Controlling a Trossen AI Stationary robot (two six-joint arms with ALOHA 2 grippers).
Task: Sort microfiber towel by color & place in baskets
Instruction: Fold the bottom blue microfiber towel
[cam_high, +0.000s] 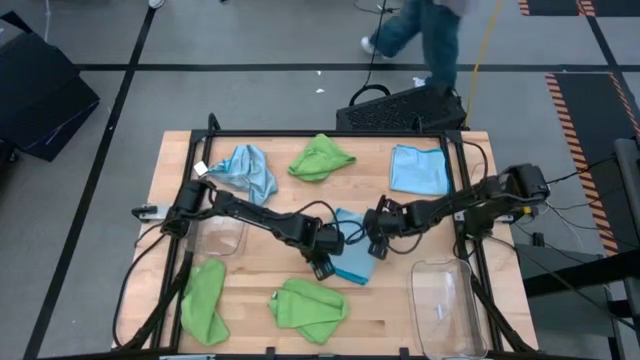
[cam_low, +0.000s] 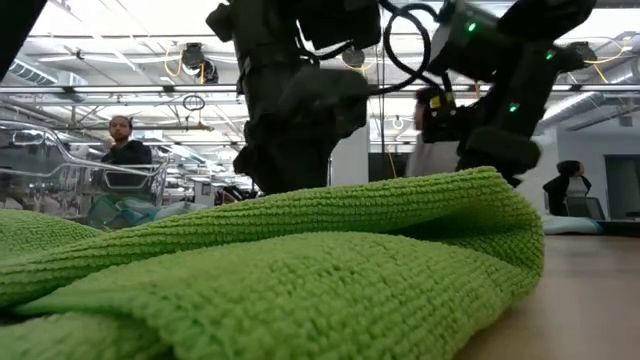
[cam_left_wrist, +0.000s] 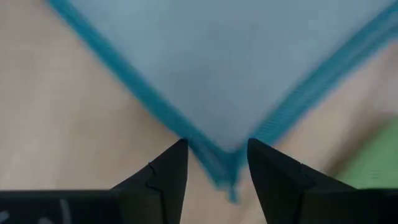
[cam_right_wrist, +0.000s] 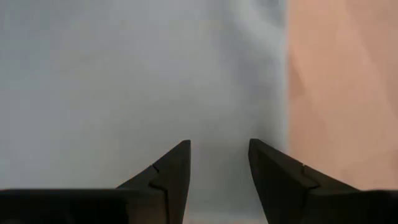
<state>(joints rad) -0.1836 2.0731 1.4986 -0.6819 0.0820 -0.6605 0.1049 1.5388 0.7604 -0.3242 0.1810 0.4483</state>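
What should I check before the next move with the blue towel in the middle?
1. Left gripper on a corner of the middle blue towel: ok, the corner lies between its fingers.
2. Right gripper over the same towel: ok, blue cloth lies under its fingers.
3. Firm hold by either gripper: not ok, both are part open.
4. Right basket free of towels: ok.
5. Left basket free of towels: ok.
6. Other towels sorted: not ok, all still on the table.
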